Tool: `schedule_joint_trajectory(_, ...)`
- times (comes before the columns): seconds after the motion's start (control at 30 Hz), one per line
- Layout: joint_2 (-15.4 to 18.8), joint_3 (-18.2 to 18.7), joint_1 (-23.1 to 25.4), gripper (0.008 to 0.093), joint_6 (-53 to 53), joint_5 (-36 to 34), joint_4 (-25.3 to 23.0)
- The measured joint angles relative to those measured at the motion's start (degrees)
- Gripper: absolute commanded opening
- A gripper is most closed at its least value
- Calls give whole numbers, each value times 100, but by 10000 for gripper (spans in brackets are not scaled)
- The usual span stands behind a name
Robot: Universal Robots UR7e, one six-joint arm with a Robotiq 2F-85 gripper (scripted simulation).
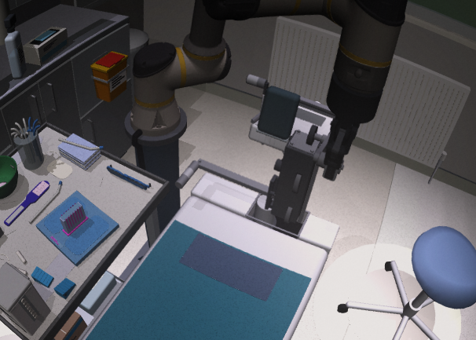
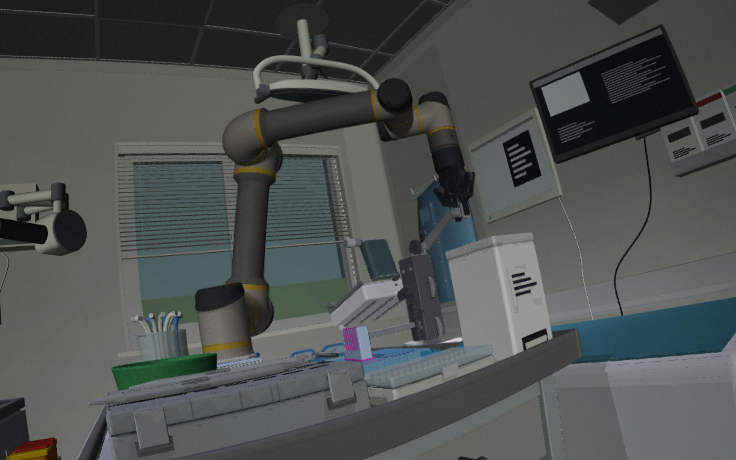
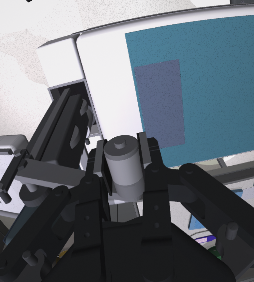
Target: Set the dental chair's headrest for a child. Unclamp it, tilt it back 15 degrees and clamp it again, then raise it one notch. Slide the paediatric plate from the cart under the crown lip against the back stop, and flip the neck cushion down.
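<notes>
My gripper (image 3: pixel 122 155) (image 1: pixel 334 168) (image 2: pixel 458 209) stands at the right side of the dark headrest post (image 1: pixel 292 176), above the chair's head end. The grey cylindrical grip of the clamp lever (image 3: pixel 124 165) is held between its closed fingers, and the lever's arm (image 2: pixel 436 232) runs from there down to the post. The teal neck cushion (image 1: pixel 279 111) stands upright on the white headrest (image 1: pixel 275 134) behind the post. The paediatric plate (image 1: pixel 74 218), grey with pink ribs, rests on a blue mat on the cart (image 1: pixel 70 219).
The headrest post rises next to my fingers from a slot in the white chair top (image 1: pixel 255 227), with the teal backrest (image 1: pixel 204 289) below. A blue stool (image 1: pixel 443 266) stands to the right. A radiator (image 1: pixel 412 101) lines the far wall. A white box (image 2: pixel 499 294) sits on the cart.
</notes>
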Motion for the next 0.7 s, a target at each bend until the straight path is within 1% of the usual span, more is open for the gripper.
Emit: schedule_joint_trajectory(0.7, -98, -242, 112, 80, 113, -2, 335)
